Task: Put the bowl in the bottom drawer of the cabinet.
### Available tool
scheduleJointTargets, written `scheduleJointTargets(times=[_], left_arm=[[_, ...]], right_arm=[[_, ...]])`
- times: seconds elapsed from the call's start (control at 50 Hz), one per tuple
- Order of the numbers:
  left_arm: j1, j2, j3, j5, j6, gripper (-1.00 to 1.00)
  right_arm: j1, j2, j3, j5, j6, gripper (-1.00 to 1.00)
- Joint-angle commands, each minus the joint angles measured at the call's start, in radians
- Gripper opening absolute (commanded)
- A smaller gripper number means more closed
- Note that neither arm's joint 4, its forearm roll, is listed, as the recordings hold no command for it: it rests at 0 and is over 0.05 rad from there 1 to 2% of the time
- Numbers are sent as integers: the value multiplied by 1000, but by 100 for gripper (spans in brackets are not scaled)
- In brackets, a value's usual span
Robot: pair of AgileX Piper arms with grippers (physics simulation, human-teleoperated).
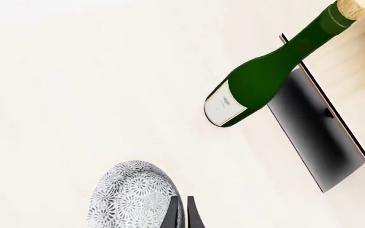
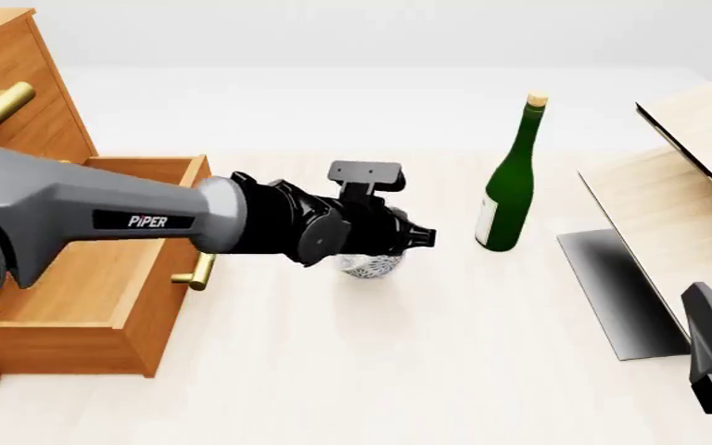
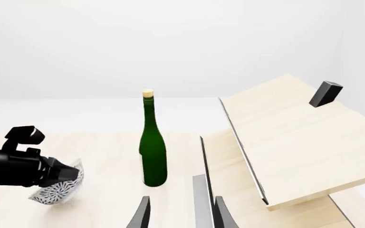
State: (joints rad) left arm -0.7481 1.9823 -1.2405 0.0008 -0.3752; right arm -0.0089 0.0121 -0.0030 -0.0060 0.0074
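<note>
The left gripper holds the speckled bowl, apparently lifted and tilted, well to the right of the open bottom drawer. Carrying over and release remain. The right gripper idles, fingers apart.

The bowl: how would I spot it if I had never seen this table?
Start at the big orange wooden cabinet on the left, with its bottom drawer pulled open. Follow the grey left arm out to its black claw; the bowl sits there. It is small, round, white with fine grey speckling, unlike the tall green bottle nearby.
</note>
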Motion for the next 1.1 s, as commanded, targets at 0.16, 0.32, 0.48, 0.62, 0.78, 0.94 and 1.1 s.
scheduleJointTargets(times=[0.16, 0.32, 0.48, 0.62, 0.78, 0.94, 1.1], left_arm=[[42, -90, -2, 24, 54, -100], [47, -136, 23, 19, 57, -100], [51, -193, 47, 14, 70, -100], [64, -255, 86, 5, 82, -100], [74, -324, 147, -30, 102, -100], [88, -421, 169, 2, 116, -100], [90, -466, 190, 2, 131, -100]], right_arm=[[0, 0, 0, 0, 0, 100], [0, 0, 0, 0, 0, 100], [0, 0, 0, 0, 0, 100], [0, 0, 0, 0, 0, 100], [0, 0, 0, 0, 0, 100], [0, 0, 0, 0, 0, 100], [0, 0, 0, 0, 0, 100]])
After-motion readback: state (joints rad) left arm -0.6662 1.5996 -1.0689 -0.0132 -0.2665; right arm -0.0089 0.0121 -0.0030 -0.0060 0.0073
